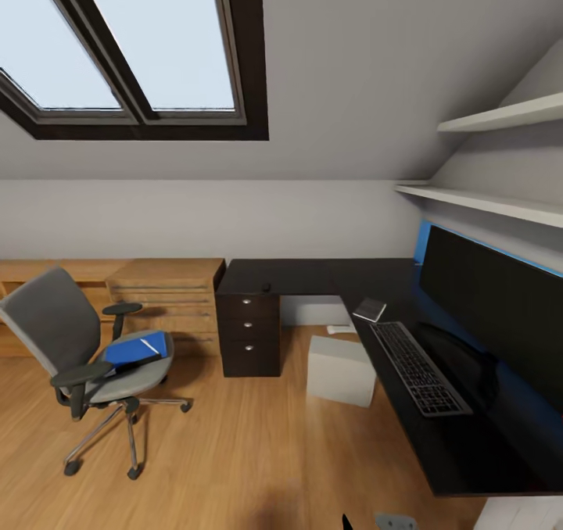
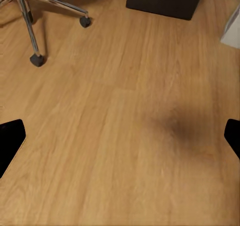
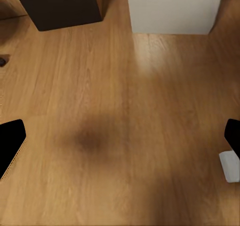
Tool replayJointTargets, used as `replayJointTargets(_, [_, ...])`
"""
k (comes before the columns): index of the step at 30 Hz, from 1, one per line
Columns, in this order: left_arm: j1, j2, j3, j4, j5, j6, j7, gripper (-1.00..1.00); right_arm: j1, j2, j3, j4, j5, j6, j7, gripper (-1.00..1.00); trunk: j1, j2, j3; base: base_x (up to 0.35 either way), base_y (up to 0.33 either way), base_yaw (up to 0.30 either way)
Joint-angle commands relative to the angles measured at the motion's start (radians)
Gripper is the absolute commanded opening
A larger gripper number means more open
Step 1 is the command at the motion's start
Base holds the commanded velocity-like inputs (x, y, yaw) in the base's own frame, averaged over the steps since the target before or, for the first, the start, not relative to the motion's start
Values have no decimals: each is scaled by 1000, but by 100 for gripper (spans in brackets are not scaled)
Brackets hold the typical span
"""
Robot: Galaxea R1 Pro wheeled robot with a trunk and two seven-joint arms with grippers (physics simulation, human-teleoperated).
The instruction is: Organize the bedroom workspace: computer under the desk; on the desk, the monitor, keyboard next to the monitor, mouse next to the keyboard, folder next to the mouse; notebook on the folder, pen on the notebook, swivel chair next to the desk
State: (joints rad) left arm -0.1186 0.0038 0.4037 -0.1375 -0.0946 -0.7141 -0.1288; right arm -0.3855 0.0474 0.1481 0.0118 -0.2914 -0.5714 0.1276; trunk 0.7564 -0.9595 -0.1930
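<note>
The grey swivel chair point(image 1: 78, 350) stands on the floor left of the black desk point(image 1: 313, 276), apart from it. On its seat lies the blue folder point(image 1: 137, 350) with a thin pale pen point(image 1: 149, 346) on top. The wide monitor point(image 1: 493, 303) stands on the desk's right wing, with the keyboard point(image 1: 418, 366) in front of it. The pale notebook point(image 1: 370, 309) lies beyond the keyboard, and the small black mouse point(image 1: 267, 287) sits above the drawers. The grey computer point(image 1: 340, 370) rests on the floor by the desk edge. My left gripper point(image 2: 120, 138) and right gripper point(image 3: 120, 138) hang open over bare floor.
A light wooden cabinet point(image 1: 168, 295) lines the back wall behind the chair. The desk's black drawer block point(image 1: 249, 334) stands between chair and computer. Chrome chair legs point(image 2: 35, 16) spread over the floor. White shelves point(image 1: 500, 116) hang above the monitor. A small pale object point(image 3: 230, 166) lies by the right fingertip.
</note>
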Motion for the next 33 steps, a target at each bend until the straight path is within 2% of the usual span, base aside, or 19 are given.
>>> replayJointTargets(1, [-1, 0, 9, 1, -10, -3, -3, 100, -1, 0, 7, 2, -11, -4, 4, 100, 1, -1, -1, 184, 265, 0])
replayJointTargets(10, [-1, -1, 9, 1, -10, -2, -3, 100, -1, 0, 7, 2, -11, -4, 4, 100, 1, -1, -1, 206, 161, 0])
replayJointTargets(17, [-1, -1, 9, 1, -10, -1, -3, 100, -1, -1, 7, 2, -11, -4, 4, 100, 1, -1, -1, 318, 26, 0])
replayJointTargets(28, [-1, -1, 9, 1, -10, -1, -3, 100, -1, -1, 7, 2, -11, -4, 4, 100, 1, -1, -1, 321, 166, 0])
replayJointTargets(33, [-1, -1, 9, 1, -10, 1, -3, 100, -1, -3, 7, 2, -12, -5, 4, 100, 1, -1, -1, 310, 39, 0])
